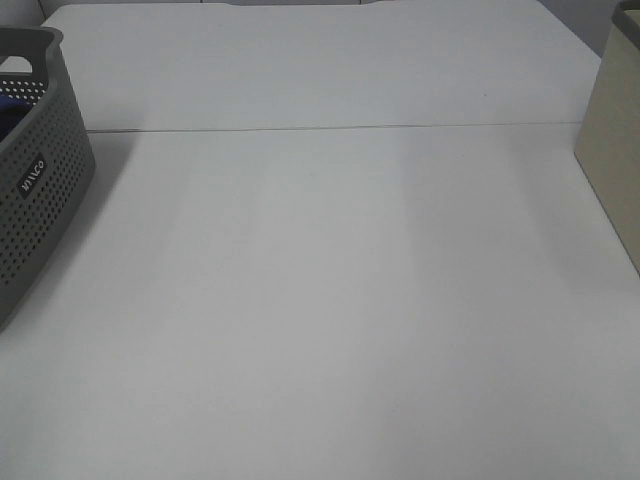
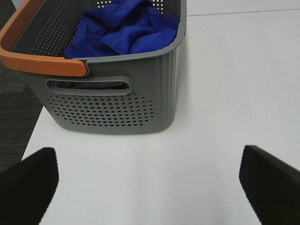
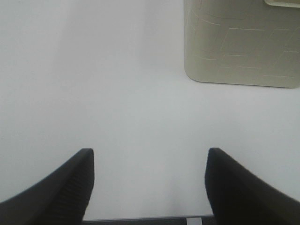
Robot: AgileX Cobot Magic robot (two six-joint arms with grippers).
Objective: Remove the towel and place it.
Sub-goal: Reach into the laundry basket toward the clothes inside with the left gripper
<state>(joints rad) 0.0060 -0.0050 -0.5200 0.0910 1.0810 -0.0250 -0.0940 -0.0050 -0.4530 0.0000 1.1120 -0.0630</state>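
The royal-blue towel [image 2: 124,28] lies crumpled inside the grey perforated basket [image 2: 112,108], which has an orange handle [image 2: 35,63]. In the exterior high view only the basket's side [image 1: 40,190] shows at the left edge, with a sliver of the blue towel [image 1: 12,112] inside. My left gripper [image 2: 147,187] is open over bare white table, short of the basket, nothing between its black fingers [image 2: 28,187]. My right gripper [image 3: 149,187] is also open and empty above the table. Neither gripper appears in the exterior high view.
A beige bin [image 1: 615,140] stands at the table's right edge; its corner [image 3: 241,44] shows ahead of the right gripper. A seam [image 1: 330,128] crosses the white table. Dark floor [image 2: 14,117] lies beyond the table edge beside the basket.
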